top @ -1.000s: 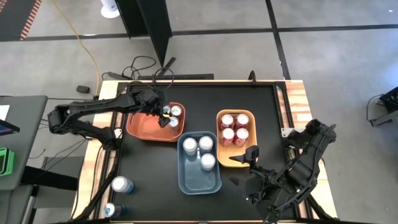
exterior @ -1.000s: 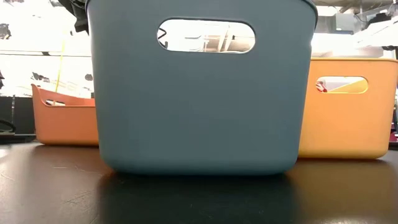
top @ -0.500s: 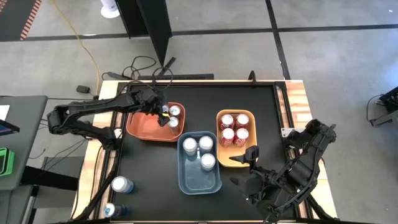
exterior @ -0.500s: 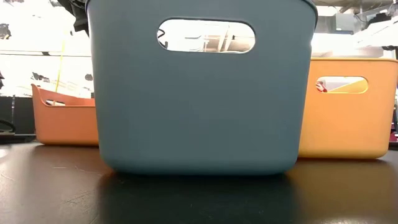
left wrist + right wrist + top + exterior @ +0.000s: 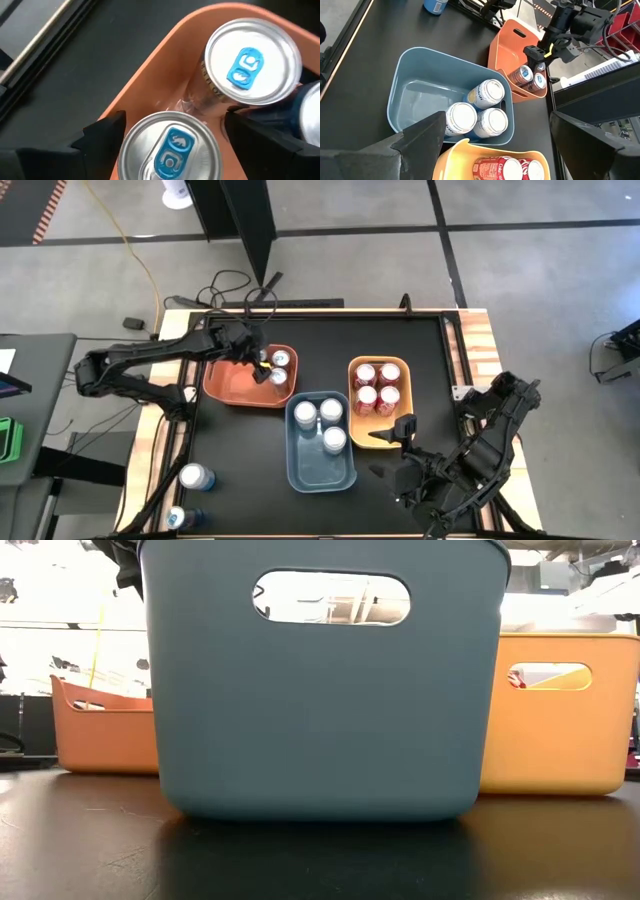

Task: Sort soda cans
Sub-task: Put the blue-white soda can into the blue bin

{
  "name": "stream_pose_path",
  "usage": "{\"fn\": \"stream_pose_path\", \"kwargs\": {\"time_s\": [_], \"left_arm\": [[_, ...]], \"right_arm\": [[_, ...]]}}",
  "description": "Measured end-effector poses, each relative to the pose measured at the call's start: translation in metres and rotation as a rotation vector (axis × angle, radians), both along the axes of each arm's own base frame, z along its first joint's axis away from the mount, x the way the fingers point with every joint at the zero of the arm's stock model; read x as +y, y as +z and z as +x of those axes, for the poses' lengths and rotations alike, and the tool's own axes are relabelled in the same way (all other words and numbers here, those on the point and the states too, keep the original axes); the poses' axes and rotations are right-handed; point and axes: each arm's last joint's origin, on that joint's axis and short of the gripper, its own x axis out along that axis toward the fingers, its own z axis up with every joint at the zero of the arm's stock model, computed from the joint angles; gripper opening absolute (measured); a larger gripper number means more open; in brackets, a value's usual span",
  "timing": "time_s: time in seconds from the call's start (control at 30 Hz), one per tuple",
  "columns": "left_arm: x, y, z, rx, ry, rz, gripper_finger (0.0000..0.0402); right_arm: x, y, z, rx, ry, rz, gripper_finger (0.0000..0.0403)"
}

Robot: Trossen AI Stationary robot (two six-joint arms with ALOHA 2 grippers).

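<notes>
High view: four red cans [image 5: 376, 387] fill the yellow plastic bin [image 5: 377, 440], three silver-white ones [image 5: 320, 420] the blue bin [image 5: 320, 475]. The left gripper [image 5: 266, 368], fingers spread, straddles a blue-tabbed can [image 5: 170, 147] inside the orange bin [image 5: 225, 388]. The right gripper [image 5: 404, 433] waits open; two blue cans [image 5: 190, 495] well away remain unsorted.

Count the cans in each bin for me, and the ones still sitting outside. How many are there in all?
Orange bin: 3 cans
Blue bin: 3 cans
Yellow bin: 4 red cans
Outside the bins, at the table's left front edge: 2 cans
Total: 12 cans
</notes>
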Motion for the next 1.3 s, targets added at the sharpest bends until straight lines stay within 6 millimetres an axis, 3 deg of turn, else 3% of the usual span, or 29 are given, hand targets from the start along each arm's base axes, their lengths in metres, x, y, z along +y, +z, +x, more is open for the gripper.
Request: {"fn": "stream_pose_path", "kwargs": {"time_s": [0.3, 0.5, 0.73, 0.97, 1.13, 1.3], "left_arm": [[-0.01, 0.029, -0.02, -0.114, -0.01, 0.061, 0.0336], [-0.029, 0.052, -0.045, -0.229, -0.068, 0.045, 0.0336], [-0.071, 0.064, -0.064, -0.305, -0.288, -0.084, 0.0336], [-0.116, 0.073, -0.068, -0.284, -0.498, -0.218, 0.0336], [-0.15, 0.08, -0.068, -0.152, -0.562, -0.338, 0.0336], [-0.183, 0.083, -0.066, 0.058, -0.507, -0.425, 0.0336]], "right_arm": [[-0.001, 0.0, 0.001, 0.0, -0.004, -0.001, 0.0372], [-0.001, 0.0, 0.001, 0.001, -0.005, -0.001, 0.0372], [-0.004, 0.0, 0.003, 0.001, -0.014, -0.001, 0.0372], [-0.016, 0.0, 0.014, 0.002, -0.06, -0.002, 0.0372], [-0.023, 0.0, 0.02, 0.005, -0.083, -0.007, 0.0372], [-0.029, 0.0, 0.024, 0.007, -0.098, -0.011, 0.0372]]}}
